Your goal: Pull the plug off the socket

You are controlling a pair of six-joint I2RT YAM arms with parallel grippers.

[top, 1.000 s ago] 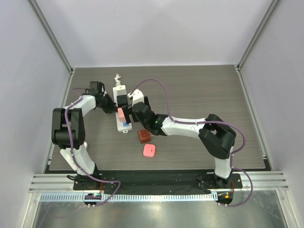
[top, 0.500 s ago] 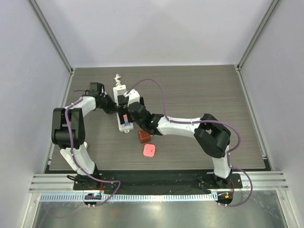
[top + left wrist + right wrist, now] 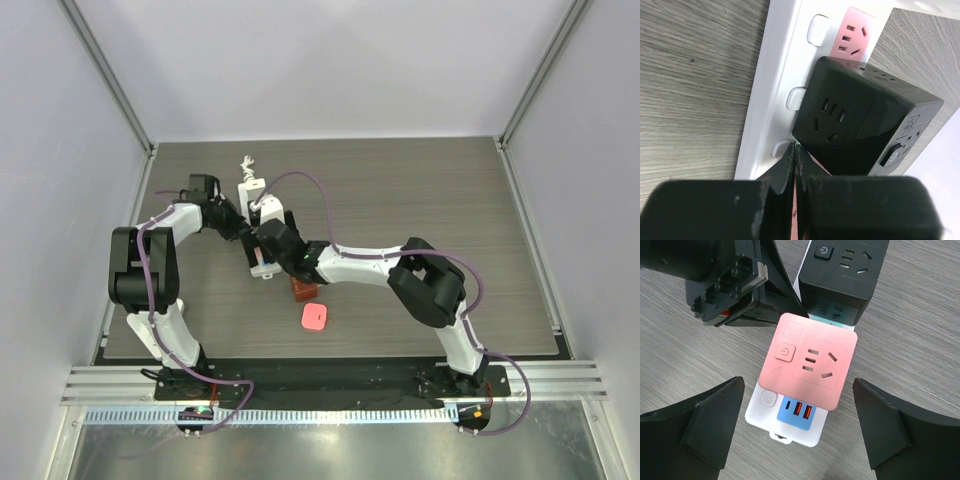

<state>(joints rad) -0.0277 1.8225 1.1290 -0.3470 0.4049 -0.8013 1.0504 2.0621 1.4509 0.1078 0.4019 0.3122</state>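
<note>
The socket [image 3: 765, 412] is a long white power strip lying on the dark wooden table, also visible from above [image 3: 250, 188]. A pink cube plug [image 3: 810, 362] and a black cube plug [image 3: 842, 275] sit in it side by side. My right gripper [image 3: 797, 387] hangs open above the strip's blue USB end [image 3: 799, 412], with one finger on each side of the pink plug and touching nothing. My left gripper [image 3: 795, 151] is shut with nothing in it. Its tips rest on the strip's white edge [image 3: 775, 100] right beside the black plug [image 3: 865, 125].
A brown cube [image 3: 303, 288] and a pink cube [image 3: 315, 317] lie loose on the table just in front of the strip. The strip's short cord stub [image 3: 246, 162] points to the back. The left arm's wrist [image 3: 735, 285] is close by the black plug.
My right gripper has moved left over the strip and now straddles the pink plug. The left gripper and the strip have stayed where they were.
</note>
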